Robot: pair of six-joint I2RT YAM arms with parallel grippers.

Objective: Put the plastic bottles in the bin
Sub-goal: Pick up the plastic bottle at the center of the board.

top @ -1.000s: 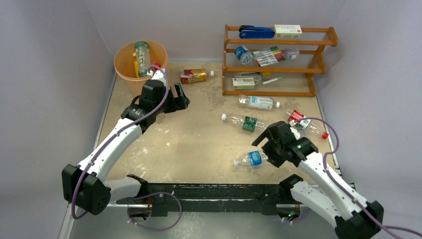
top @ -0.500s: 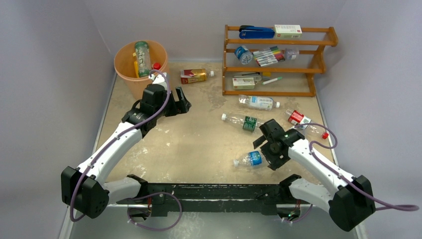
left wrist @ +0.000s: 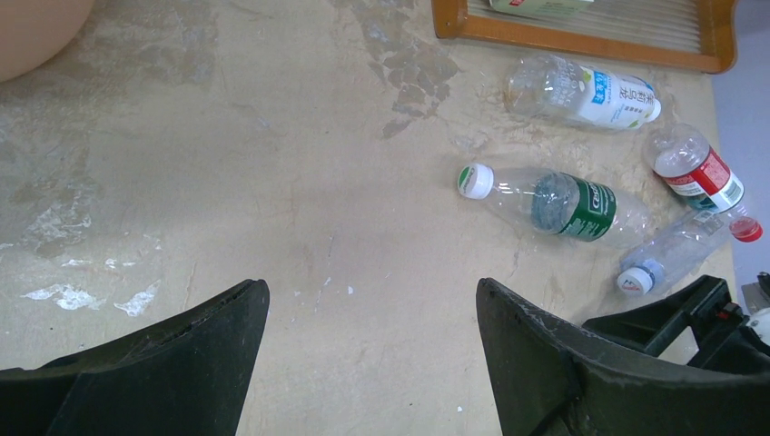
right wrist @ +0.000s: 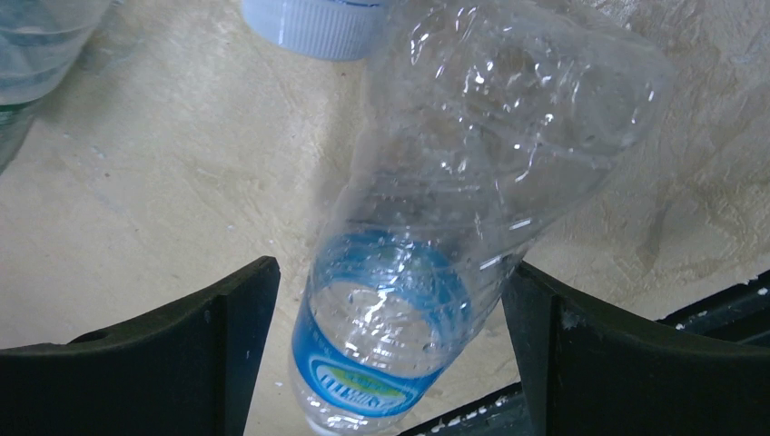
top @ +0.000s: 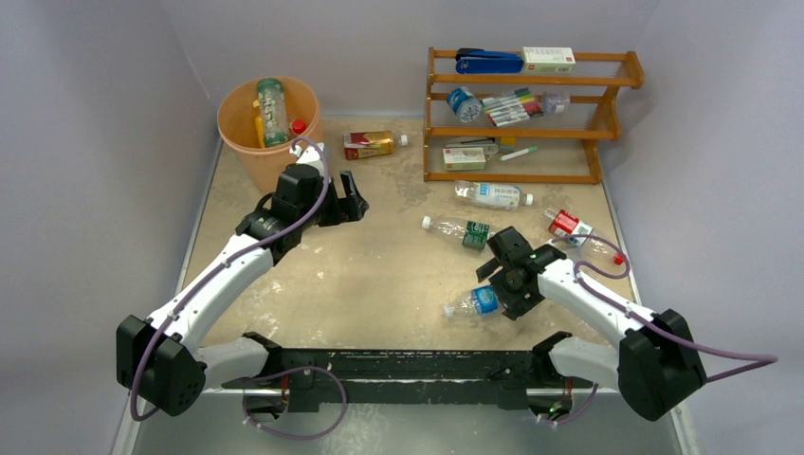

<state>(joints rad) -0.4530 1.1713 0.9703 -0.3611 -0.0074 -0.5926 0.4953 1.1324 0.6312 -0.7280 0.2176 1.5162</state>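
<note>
The peach-orange bin at the back left holds a green-labelled bottle, a yellow one and a red-capped one. My left gripper is open and empty just right of the bin, above bare table. My right gripper is open and straddles a clear blue-labelled bottle lying near the front; its fingers stand on either side of the bottle. Loose on the table lie a red-and-gold boxy bottle, a white-labelled one, a green-labelled one, a red-labelled one and a clear one.
A brown wooden rack with markers, boxes and a stapler stands at the back right; its base shows in the left wrist view. Grey walls close in on both sides. A black rail runs along the near edge.
My right gripper has come down onto the blue-labelled bottle and now straddles it. My left gripper has barely moved.
</note>
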